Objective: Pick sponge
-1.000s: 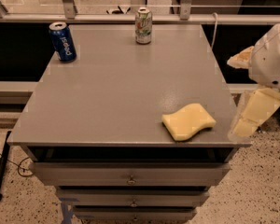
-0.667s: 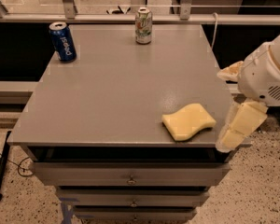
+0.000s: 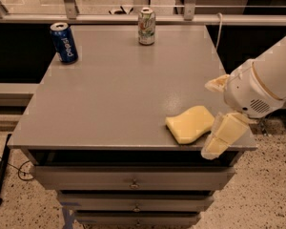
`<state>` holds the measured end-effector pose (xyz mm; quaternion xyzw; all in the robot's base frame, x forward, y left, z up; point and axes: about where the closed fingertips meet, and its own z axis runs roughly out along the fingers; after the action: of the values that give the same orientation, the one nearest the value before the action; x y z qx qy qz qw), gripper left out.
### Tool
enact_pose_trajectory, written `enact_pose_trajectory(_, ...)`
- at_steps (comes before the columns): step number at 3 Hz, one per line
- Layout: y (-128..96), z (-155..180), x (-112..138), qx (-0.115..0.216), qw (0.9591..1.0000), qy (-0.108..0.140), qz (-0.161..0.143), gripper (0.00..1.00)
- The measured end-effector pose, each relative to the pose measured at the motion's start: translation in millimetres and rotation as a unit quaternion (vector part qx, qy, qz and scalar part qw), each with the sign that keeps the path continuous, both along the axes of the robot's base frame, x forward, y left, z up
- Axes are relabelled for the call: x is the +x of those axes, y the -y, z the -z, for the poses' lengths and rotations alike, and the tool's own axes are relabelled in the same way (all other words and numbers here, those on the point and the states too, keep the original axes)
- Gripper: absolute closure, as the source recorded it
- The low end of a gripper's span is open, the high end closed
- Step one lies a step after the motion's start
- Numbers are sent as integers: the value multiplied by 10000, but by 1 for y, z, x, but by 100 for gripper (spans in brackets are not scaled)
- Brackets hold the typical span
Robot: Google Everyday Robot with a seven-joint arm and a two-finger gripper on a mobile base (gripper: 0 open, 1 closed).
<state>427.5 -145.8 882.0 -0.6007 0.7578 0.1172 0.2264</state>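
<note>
Gripper has shifted left from the right edge and now sits just beside the sponge. Sponge unmoved, flat at the counter front-right corner. Claw spread, holding nothing. Approach step. Next move calls for straddling the sponge, then closing.

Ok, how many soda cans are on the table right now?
2. The blue can stands at the back left corner; the green-white can at the back edge, centre. The tool sits at the front right by the sponge. None seem hidden.
</note>
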Motion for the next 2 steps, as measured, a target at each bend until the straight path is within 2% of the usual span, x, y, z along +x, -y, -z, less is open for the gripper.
enact_pose_trajectory(1, -4, 14, 8, 81, 10000, -25, 10, 0)
enact_pose_trajectory(2, -5, 28, 13, 84, 9999, -143, 38, 17)
